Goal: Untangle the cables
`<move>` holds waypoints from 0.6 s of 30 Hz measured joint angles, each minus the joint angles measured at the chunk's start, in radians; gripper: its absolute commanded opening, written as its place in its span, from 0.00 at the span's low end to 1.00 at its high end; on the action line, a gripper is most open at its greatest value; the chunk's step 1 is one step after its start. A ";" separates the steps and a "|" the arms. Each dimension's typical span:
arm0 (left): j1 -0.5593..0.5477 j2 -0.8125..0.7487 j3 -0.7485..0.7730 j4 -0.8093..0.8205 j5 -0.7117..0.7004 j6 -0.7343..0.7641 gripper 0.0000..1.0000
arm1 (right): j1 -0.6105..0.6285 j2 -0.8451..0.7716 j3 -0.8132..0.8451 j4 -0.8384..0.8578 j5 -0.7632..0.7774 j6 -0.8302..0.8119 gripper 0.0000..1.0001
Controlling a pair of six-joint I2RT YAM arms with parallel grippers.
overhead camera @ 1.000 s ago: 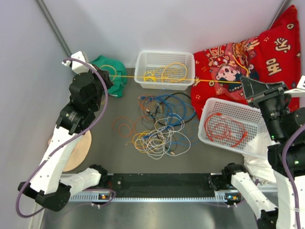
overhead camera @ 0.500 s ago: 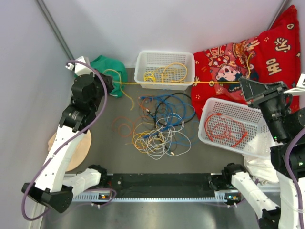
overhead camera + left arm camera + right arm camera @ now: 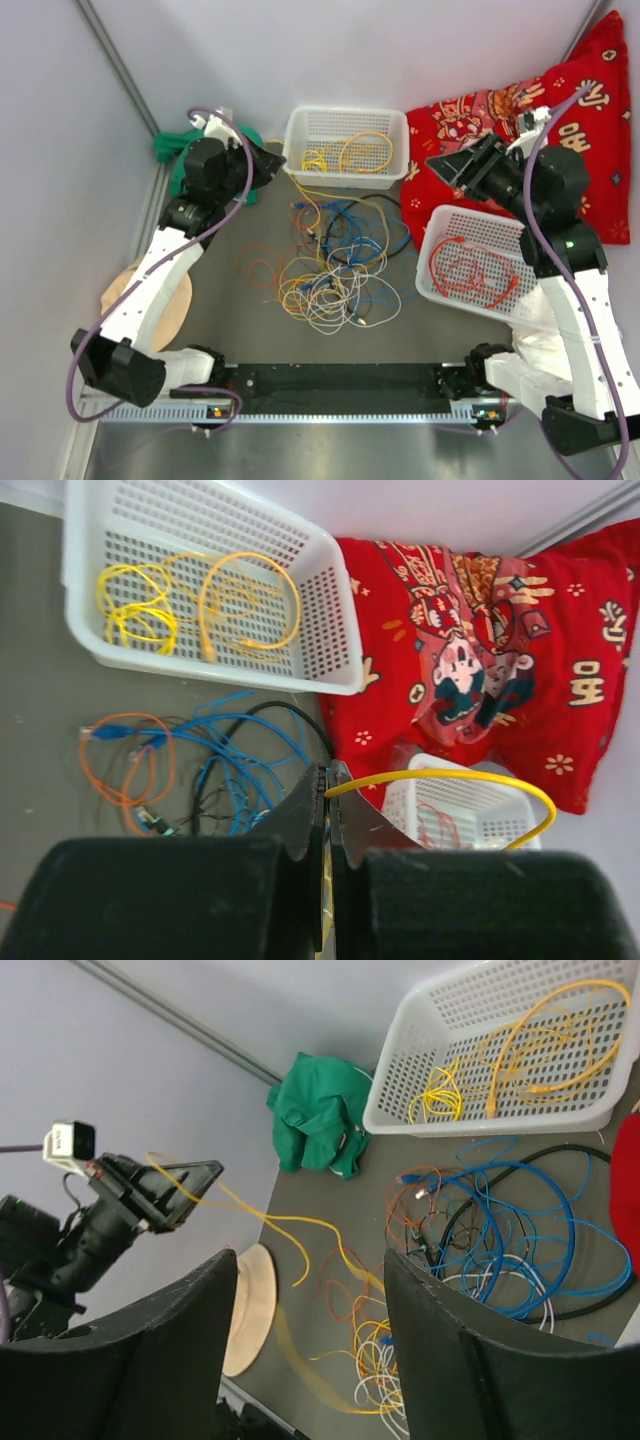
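Note:
The cables lie tangled mid-table in blue, white, orange, yellow and black loops. My left gripper is beside the back basket, shut on a yellow cable that droops slack from it to the pile. The left wrist view shows that yellow cable pinched at the tips of the left gripper and arcing right. My right gripper hangs over the red cloth, open and holding nothing. From the right wrist, the right gripper has wide-set fingers, with the yellow cable falling, blurred, below my left gripper.
A white basket at the back holds yellow cables. A second white basket at the right holds a red cable. A red patterned cloth fills the back right corner, a green cloth the back left. A wooden disc lies at the left.
The right gripper has opened and let go of the yellow cable, which was stretched taut between both grippers and now hangs slack. Both arms have swung inward towards the back basket.

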 measured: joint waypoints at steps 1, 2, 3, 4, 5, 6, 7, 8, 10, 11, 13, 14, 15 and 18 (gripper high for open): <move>0.000 0.015 0.005 0.007 0.014 -0.010 0.00 | 0.000 -0.001 0.000 0.000 -0.006 -0.001 0.64; 0.000 0.035 0.019 0.013 0.028 -0.023 0.00 | 0.000 -0.004 0.001 0.004 -0.014 -0.006 0.65; 0.000 0.061 0.040 0.027 0.041 -0.033 0.00 | 0.000 -0.005 0.001 0.006 -0.017 -0.006 0.68; 0.000 0.083 0.065 0.038 0.052 -0.045 0.00 | 0.000 -0.006 0.003 0.006 -0.022 -0.007 0.70; 0.000 0.111 0.100 0.053 0.065 -0.056 0.00 | 0.001 -0.006 0.005 0.013 -0.026 -0.008 0.70; 0.000 0.138 0.134 0.072 0.074 -0.070 0.00 | 0.002 -0.005 0.005 0.019 -0.029 -0.008 0.71; 0.000 0.165 0.170 0.098 0.085 -0.082 0.00 | 0.004 -0.005 0.005 0.023 -0.030 -0.009 0.71; 0.000 0.189 0.203 0.124 0.092 -0.095 0.00 | 0.005 -0.005 0.005 0.027 -0.031 -0.010 0.71; 0.000 0.235 0.265 0.169 0.102 -0.116 0.00 | 0.009 -0.004 0.005 0.040 -0.033 -0.010 0.71; 0.000 0.256 0.296 0.182 0.106 -0.125 0.00 | 0.011 -0.005 0.005 0.043 -0.034 -0.010 0.71; 0.000 0.317 0.383 0.217 0.113 -0.141 0.00 | 0.013 -0.005 0.004 0.050 -0.039 -0.010 0.71; 0.000 0.352 0.436 0.236 0.116 -0.151 0.00 | 0.014 -0.005 0.003 0.055 -0.041 -0.011 0.71; 0.000 0.382 0.482 0.252 0.116 -0.155 0.00 | 0.014 -0.006 0.002 0.058 -0.042 -0.012 0.71; 0.000 0.469 0.627 0.286 0.111 -0.169 0.00 | 0.019 -0.022 -0.020 0.069 -0.044 -0.016 0.71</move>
